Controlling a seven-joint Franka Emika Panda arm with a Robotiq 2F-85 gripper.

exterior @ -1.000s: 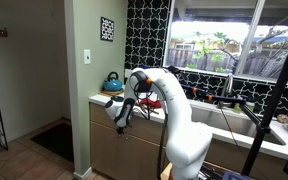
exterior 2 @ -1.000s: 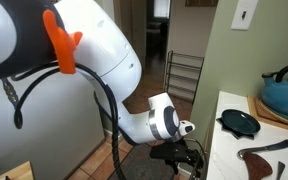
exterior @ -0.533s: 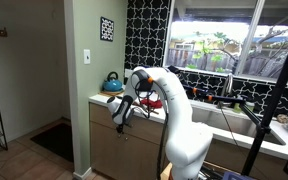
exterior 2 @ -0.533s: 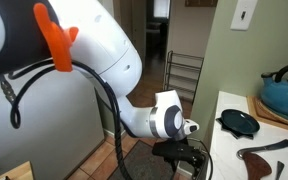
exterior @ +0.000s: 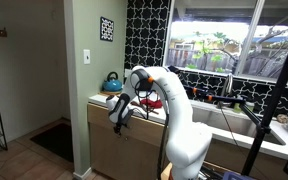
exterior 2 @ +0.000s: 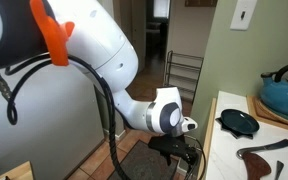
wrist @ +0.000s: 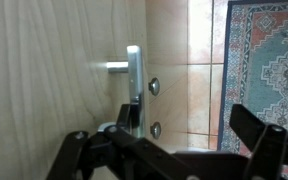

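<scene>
My gripper is open, its dark fingers spread wide at the bottom of the wrist view. It faces a light wooden drawer front with a silver bar handle. The handle's lower end runs down behind the gripper body, nearer the left finger, and I cannot tell whether they touch. In both exterior views the gripper hangs low in front of the cabinet face, below the counter edge. It holds nothing.
A teal kettle, a black pan and a brown utensil lie on the counter. A patterned rug lies on the tile floor. A black stand rises beside the sink.
The wrist has shifted slightly up and away from the cabinet. The fingers stay open.
</scene>
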